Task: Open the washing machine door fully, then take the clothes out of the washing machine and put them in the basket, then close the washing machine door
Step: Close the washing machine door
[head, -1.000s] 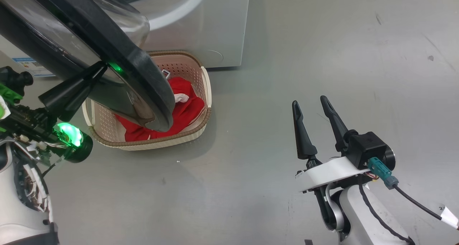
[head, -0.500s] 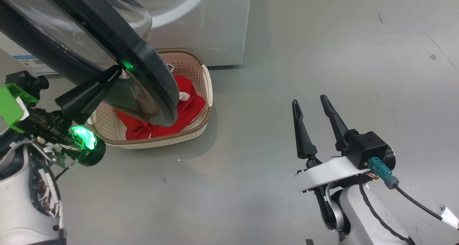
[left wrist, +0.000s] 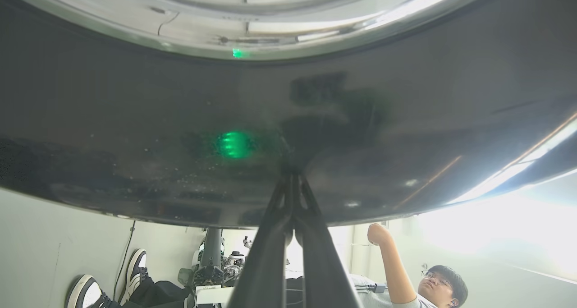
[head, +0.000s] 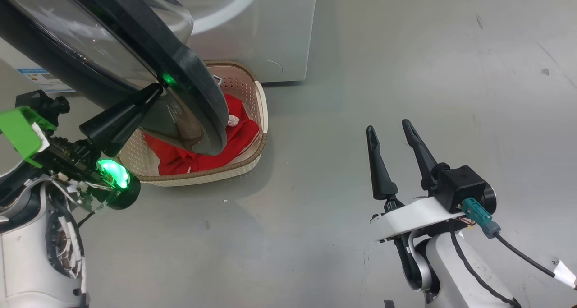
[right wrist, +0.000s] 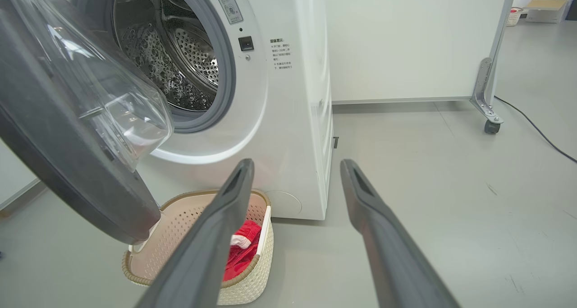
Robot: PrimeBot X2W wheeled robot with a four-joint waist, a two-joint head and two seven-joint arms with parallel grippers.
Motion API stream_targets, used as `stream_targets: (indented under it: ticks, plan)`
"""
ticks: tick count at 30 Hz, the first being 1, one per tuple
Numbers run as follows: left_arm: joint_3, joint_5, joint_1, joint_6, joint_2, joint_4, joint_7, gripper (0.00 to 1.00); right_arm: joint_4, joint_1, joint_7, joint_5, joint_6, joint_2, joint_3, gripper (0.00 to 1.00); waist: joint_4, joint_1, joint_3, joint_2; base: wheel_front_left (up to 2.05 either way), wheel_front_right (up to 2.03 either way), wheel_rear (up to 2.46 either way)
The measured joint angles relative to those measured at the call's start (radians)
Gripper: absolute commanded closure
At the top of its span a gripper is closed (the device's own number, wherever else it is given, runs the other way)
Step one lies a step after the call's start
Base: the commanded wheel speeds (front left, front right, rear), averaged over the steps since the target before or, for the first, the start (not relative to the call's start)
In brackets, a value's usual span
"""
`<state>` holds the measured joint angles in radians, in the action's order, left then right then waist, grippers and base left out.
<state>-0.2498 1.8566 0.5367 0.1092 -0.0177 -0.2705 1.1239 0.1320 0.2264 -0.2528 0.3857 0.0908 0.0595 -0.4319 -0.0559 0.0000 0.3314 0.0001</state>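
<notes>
Basically, clothes (head: 243, 134) are dumped in the basket (head: 262, 105) beyond the pinched-shut left gripper (head: 157, 89); the door (head: 198, 91) touched by its tips isn't closed yet; right gripper (head: 387, 126) is held wide.

The washing machine door (head: 198, 96) hides the left side of the basket (head: 225, 172) and much of the clothes (head: 243, 136). The printed label (right wrist: 280, 53) is too small to read.

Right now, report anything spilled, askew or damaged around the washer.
Nothing stands out. The clothes lie inside the basket, none on the floor. The washing machine door hangs part open above it, with the left pincer, shut, touching its black rim.
</notes>
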Motion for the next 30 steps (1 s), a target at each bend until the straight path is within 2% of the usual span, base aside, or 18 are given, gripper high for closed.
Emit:
stream_targets:
  ticks: [11,19,30]
  plan:
    - [-0.001,0.000,-0.006,0.000,0.000,0.043,-0.076,1.00,-0.009,0.000,0.000,0.000,0.001,0.000,-0.024,0.00,-0.021,0.0000,0.020,0.0000,0.00,0.00,0.00]
    - [0.035,-0.002,-0.012,0.000,-0.001,0.044,-0.100,1.00,-0.010,0.000,0.000,0.000,0.009,0.000,-0.016,0.00,-0.023,0.0000,0.026,0.0000,0.00,0.00,0.00]
    - [0.038,0.000,-0.011,0.000,-0.001,0.083,-0.195,1.00,-0.018,0.009,0.000,0.002,0.009,0.000,-0.031,0.00,-0.029,0.0000,0.040,0.0000,0.00,0.00,0.00]
